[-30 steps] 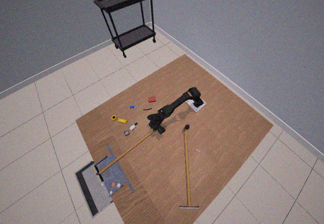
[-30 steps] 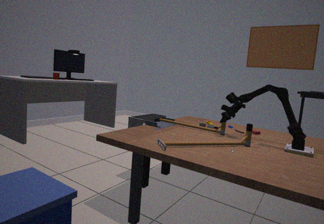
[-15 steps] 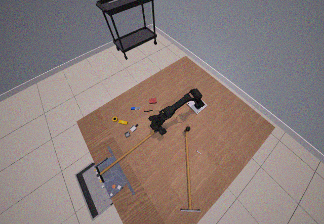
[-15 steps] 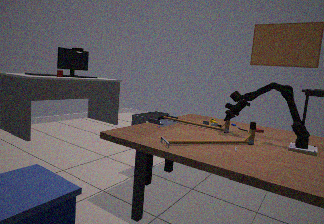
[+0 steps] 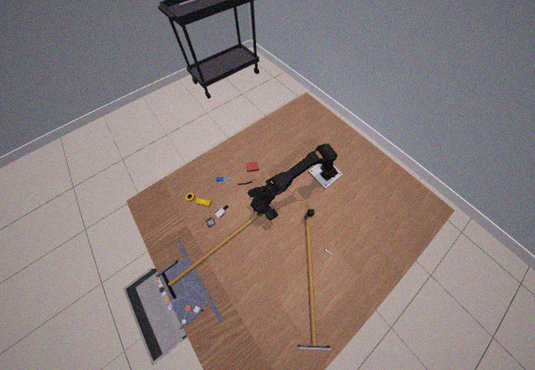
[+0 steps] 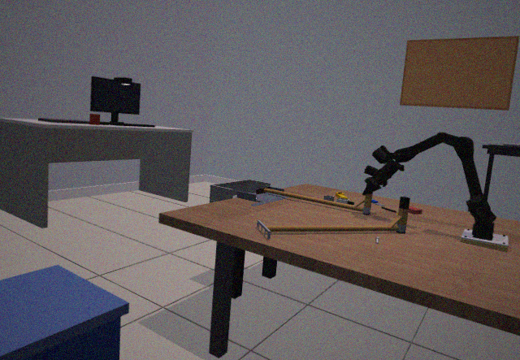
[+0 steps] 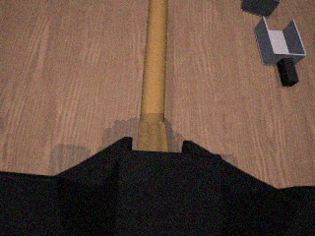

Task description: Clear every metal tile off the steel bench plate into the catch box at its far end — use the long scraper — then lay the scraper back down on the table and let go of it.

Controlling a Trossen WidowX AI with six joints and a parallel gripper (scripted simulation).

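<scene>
My gripper is shut on the upright grip of the long scraper. Its wooden shaft reaches to the steel bench plate, where its black blade stands near the plate's far edge. Several small tiles lie in a row just beyond the blade, by the edge of the catch box. An orange tile and a white tile lie on the plate beside the blade's path, with another white tile near the plate's corner.
A second long-handled tool with a grey head lies on the table. A yellow block, a tape roll, a small grey box, a red block and a blue item lie on the shaft's other side.
</scene>
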